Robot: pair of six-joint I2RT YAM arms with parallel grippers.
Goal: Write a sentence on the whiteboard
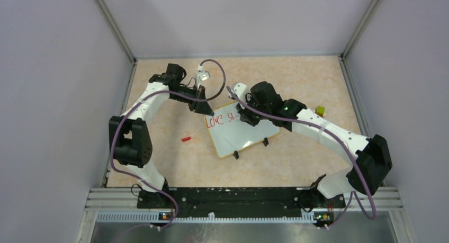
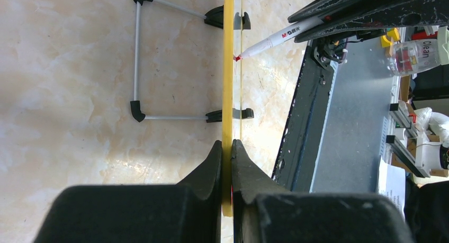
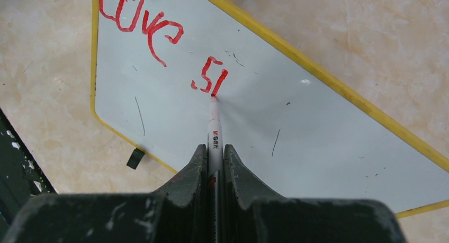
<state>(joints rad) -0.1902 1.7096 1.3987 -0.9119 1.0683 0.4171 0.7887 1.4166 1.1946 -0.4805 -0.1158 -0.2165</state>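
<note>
The whiteboard point(image 1: 244, 136) sits mid-table; we judge it light, stiff and prone to slide, best held at its rim, where the left gripper point(image 2: 226, 146) pinches it. The right gripper point(image 3: 215, 149) clamps the marker point(image 3: 214, 127), tip on the sentence point(image 3: 218, 83).

A small red piece point(image 1: 186, 138) lay alone on the marbled table point(image 1: 296, 73), left of centre. Near the right edge sat a yellow-green block point(image 1: 320, 110). Off the table stood a clear bottle point(image 2: 418, 55) marked "Clean".
</note>
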